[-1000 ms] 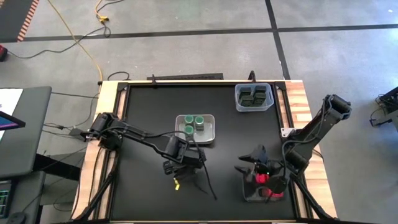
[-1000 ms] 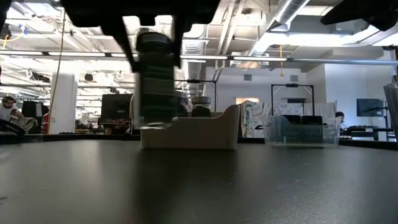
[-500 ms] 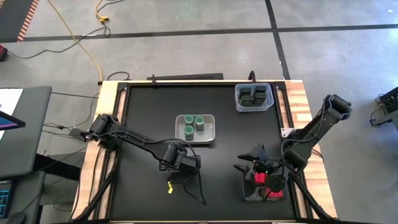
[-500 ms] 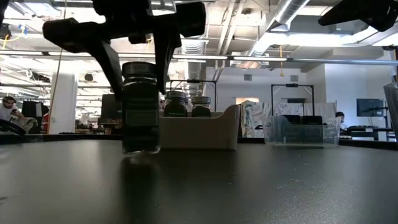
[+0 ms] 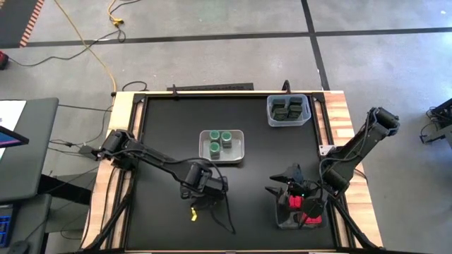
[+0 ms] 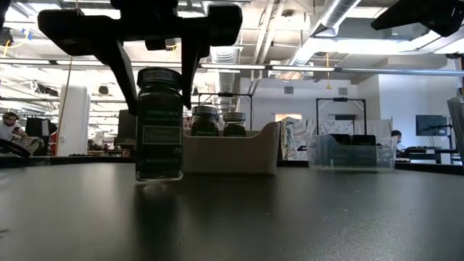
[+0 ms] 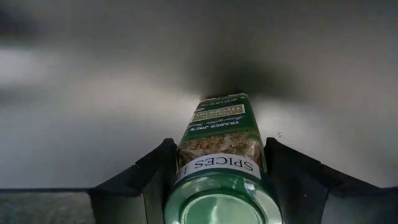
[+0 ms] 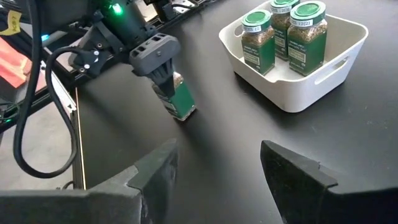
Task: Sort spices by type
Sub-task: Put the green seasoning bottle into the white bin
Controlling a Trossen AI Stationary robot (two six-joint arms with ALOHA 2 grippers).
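A green-lidded spice jar with a green label is between the fingers of my left gripper, which is shut on it over the table's near middle. The low view shows this jar about upright; the right wrist view shows the jar leaning a little. Three more green-lidded jars stand in a white tray. My right gripper is open and holds nothing, above a dark tray of red boxes. My left gripper pinches the jar's upper body just below the lid between its two fingers, one on each side. The fingers come from above, pointing steeply down. The jar is about upright below them; whether its base rests on the table I cannot tell.
A clear tray with dark tins stands at the far right. The white tray is at the table's middle, beyond the held jar. A cable with a yellow tag trails near the left gripper. Bare black table lies to the left and in the near middle.
My left gripper has come down and a little toward the table's near edge with the jar, away from the white tray. The jar has sunk toward the table top and is now straighter than half a second ago.
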